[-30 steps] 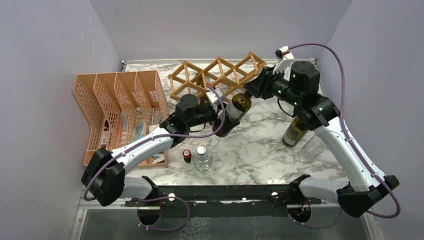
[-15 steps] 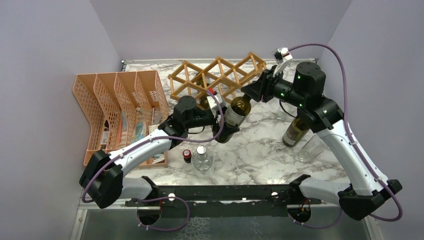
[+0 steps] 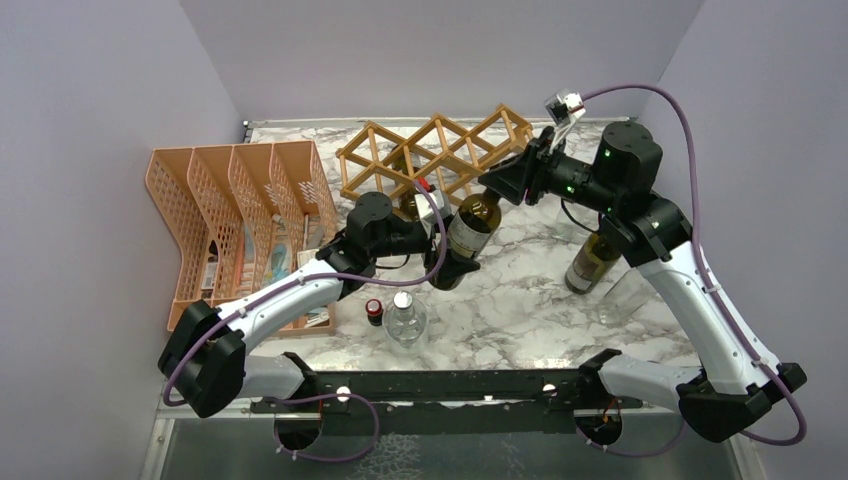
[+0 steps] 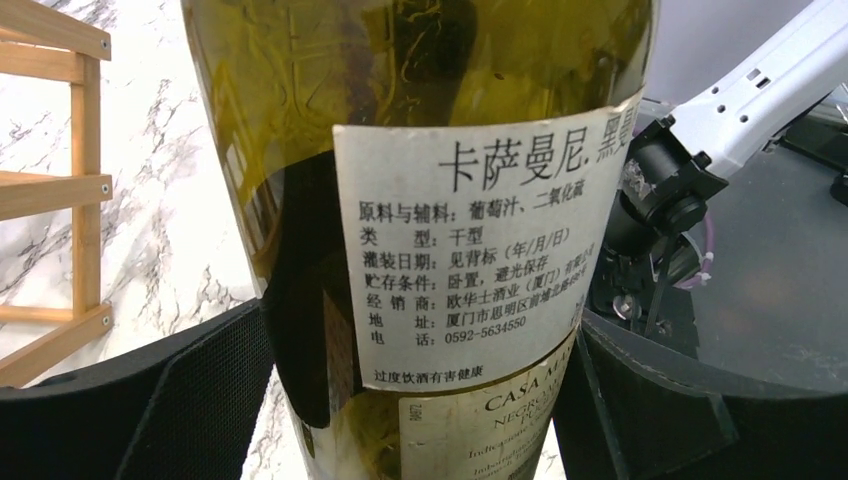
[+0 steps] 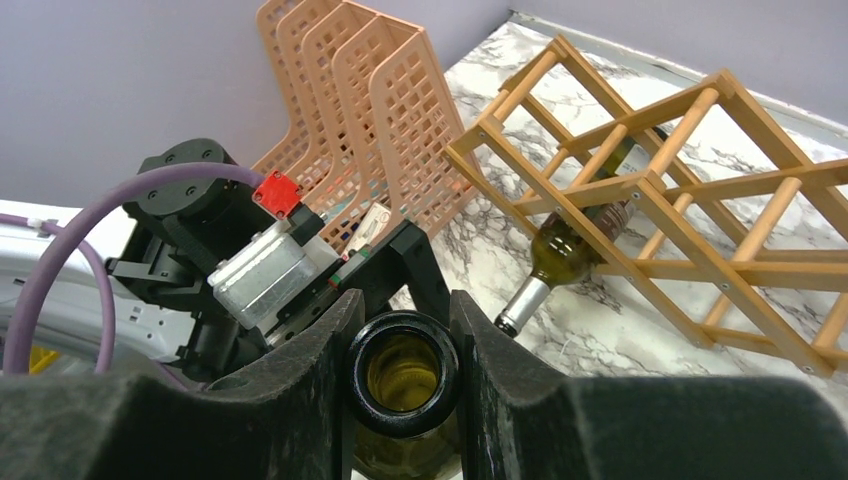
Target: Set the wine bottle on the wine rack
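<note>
Green glass wine bottle [image 3: 470, 225], pinched only at its mouth by the right gripper [image 5: 402, 350], left gripper [image 4: 420, 420] spread around it, could slip.

Green wine bottle [image 3: 468, 225] w/ white label hung tilted, uncorked, nr wood-lattice wine rack [image 3: 440, 150] at worktop [image 3: 520, 290] rear.
</note>
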Motion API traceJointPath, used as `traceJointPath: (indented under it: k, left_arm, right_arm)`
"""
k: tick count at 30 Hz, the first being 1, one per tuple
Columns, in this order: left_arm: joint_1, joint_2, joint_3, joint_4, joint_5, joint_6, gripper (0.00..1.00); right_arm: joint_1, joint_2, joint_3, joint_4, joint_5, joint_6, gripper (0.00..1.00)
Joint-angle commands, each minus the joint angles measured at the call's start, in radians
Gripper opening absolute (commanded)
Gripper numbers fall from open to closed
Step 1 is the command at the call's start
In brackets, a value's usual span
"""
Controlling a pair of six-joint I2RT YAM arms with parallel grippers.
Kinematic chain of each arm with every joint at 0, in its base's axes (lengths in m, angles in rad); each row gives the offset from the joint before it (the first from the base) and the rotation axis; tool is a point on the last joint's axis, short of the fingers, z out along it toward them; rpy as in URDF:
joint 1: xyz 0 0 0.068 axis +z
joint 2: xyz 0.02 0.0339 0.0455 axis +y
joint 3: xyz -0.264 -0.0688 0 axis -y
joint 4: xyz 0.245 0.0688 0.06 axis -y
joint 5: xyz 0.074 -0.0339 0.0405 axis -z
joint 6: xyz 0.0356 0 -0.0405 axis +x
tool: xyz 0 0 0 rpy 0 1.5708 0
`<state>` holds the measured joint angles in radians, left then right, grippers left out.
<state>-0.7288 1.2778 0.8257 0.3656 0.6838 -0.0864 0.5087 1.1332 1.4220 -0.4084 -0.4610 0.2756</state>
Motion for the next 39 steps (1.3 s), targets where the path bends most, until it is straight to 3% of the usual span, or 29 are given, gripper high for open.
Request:
traceJointPath:
  k: [1, 5, 7, 9, 10, 11, 12, 15, 16, 18, 21, 26, 32, 39]
  left_arm:
    - [-0.004, -0.006, 0.019, 0.045, 0.036, -0.023, 0.95]
    - [-0.004, -0.009, 0.028, 0.062, 0.031, -0.051, 0.79]
    - [-0.004, -0.011, 0.033, 0.066, 0.022, -0.055, 0.67]
    - [-0.004, -0.013, 0.039, 0.07, 0.013, -0.042, 0.46]
    - [-0.004, -0.015, 0.043, 0.07, -0.001, -0.03, 0.31]
    - [-0.004, -0.018, 0.045, 0.071, -0.025, -0.018, 0.11]
    - [-0.004, -0.02, 0.047, 0.071, -0.059, -0.004, 0.0]
    - [-0.004, -0.026, 0.055, 0.07, -0.143, 0.069, 0.0]
    - [-0.004, -0.027, 0.058, 0.07, -0.172, 0.1, 0.0]
    - [-0.004, -0.03, 0.067, 0.067, -0.184, 0.198, 0.0]
    - [-0.006, -0.034, 0.069, 0.066, -0.133, 0.419, 0.0]
    - [-0.006, -0.012, 0.097, 0.064, -0.2, 0.692, 0.0]
    - [-0.006, 0.033, 0.205, 0.066, -0.293, 0.934, 0.0]
    - [-0.006, 0.074, 0.28, 0.064, -0.279, 1.229, 0.0]
  right_arm:
    - [-0.003, -0.04, 0.056, 0.139, -0.09, 0.031, 0.01]
    - [-0.003, -0.056, 0.04, 0.163, -0.129, 0.036, 0.01]
    - [-0.003, -0.064, 0.035, 0.17, -0.145, 0.042, 0.01]
    - [-0.002, -0.069, 0.033, 0.165, -0.152, 0.045, 0.01]
    - [-0.002, -0.071, 0.032, 0.154, -0.148, 0.048, 0.02]
    - [-0.002, -0.076, 0.034, 0.14, -0.141, 0.049, 0.06]
    - [-0.004, -0.081, 0.037, 0.121, -0.127, 0.048, 0.17]
    - [-0.002, -0.108, 0.026, 0.065, -0.076, 0.023, 0.53]
    - [-0.003, -0.123, 0.019, 0.044, -0.055, 0.009, 0.61]
    - [-0.003, -0.133, 0.04, -0.036, -0.028, -0.046, 0.68]
    - [-0.002, -0.137, 0.099, -0.151, 0.028, -0.085, 0.71]
    - [-0.002, -0.168, 0.151, -0.253, 0.097, -0.133, 0.72]
    - [-0.002, -0.203, 0.138, -0.299, 0.14, -0.16, 0.73]
    - [-0.002, -0.219, 0.124, -0.349, 0.218, -0.169, 0.73]
